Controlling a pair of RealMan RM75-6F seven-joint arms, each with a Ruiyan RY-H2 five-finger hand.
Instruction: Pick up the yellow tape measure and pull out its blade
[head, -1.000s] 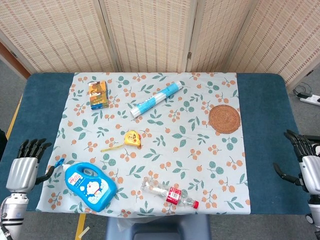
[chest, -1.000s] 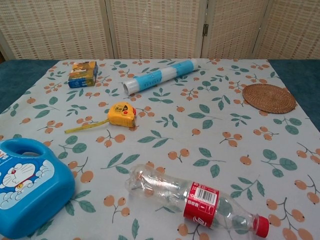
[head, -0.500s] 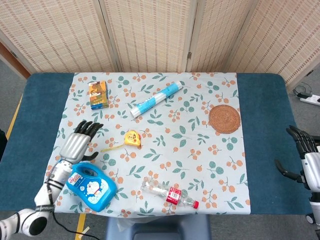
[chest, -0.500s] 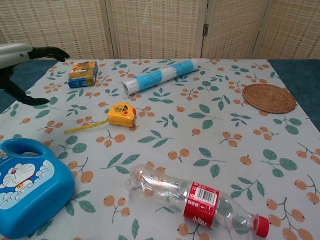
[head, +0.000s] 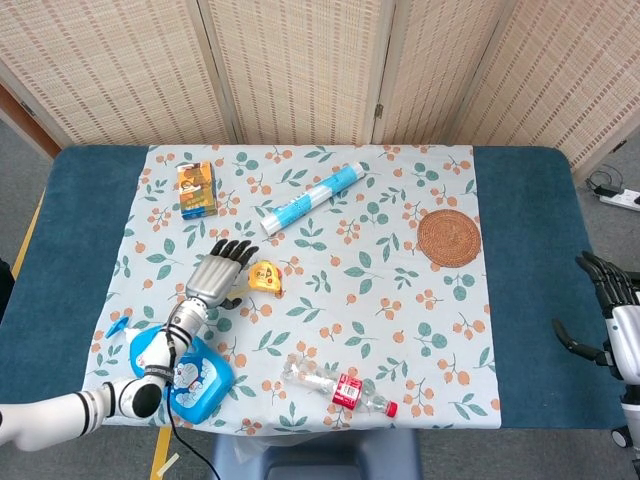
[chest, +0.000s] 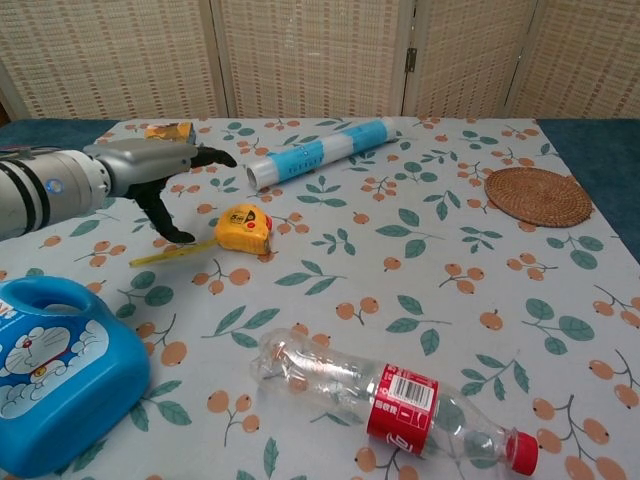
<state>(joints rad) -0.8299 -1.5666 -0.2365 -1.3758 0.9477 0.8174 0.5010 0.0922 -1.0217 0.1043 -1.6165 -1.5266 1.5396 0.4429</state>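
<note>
The yellow tape measure lies on the floral cloth, left of centre, with a short length of yellow blade sticking out to its left. My left hand hovers just left of the case with fingers spread apart, holding nothing; its thumb hangs down near the blade. My right hand stays at the table's right edge, fingers apart and empty, seen only in the head view.
A blue detergent jug sits near the front left under my left forearm. A plastic bottle lies at the front, a blue-white roll and small box at the back, a woven coaster on the right.
My left hand has swept in from the front left edge toward the tape measure and now hovers beside it. The right hand has stayed put.
</note>
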